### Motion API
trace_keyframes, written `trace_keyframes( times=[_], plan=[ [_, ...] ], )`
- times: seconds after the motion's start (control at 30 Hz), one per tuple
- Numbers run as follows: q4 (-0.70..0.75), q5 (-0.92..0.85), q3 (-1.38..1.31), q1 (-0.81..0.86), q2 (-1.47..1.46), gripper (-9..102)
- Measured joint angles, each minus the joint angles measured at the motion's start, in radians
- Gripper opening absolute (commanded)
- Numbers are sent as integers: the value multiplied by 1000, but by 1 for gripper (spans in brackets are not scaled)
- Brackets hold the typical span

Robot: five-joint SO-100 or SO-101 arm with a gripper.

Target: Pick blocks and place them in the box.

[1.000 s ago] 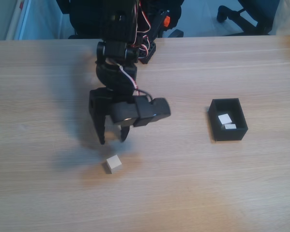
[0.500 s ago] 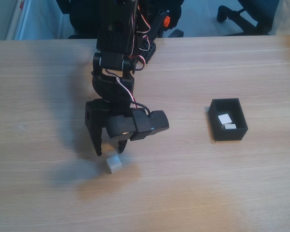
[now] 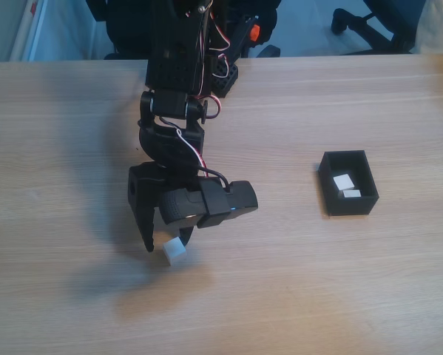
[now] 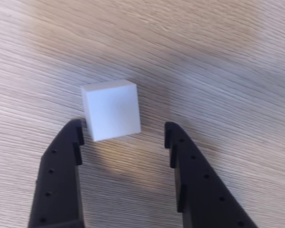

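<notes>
One white block (image 3: 174, 252) (image 4: 112, 110) lies on the wooden table. My black gripper (image 3: 165, 244) (image 4: 123, 129) hangs just above it, open, fingertips reaching its near edge in the wrist view; the left fingertip (image 4: 74, 134) is close beside the block's corner and the right fingertip (image 4: 173, 133) stands apart. The block sits just ahead of the fingertips, not between them. The black box (image 3: 360, 200) rests at the right of the fixed view with two white blocks (image 3: 343, 182) (image 3: 351, 194) inside.
The arm's base (image 3: 184, 52) stands at the table's far edge. Office chair legs (image 3: 369, 22) show behind the table. Bare wood lies between the block and the box.
The gripper has moved toward the near edge, from above and behind the lone block to right over it. The block and the box stayed put.
</notes>
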Motion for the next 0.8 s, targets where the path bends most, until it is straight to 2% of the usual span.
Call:
trace_keyframes(
  times=[0.8],
  plan=[
    [29,29,-38,-48,-21,13]
  ],
)
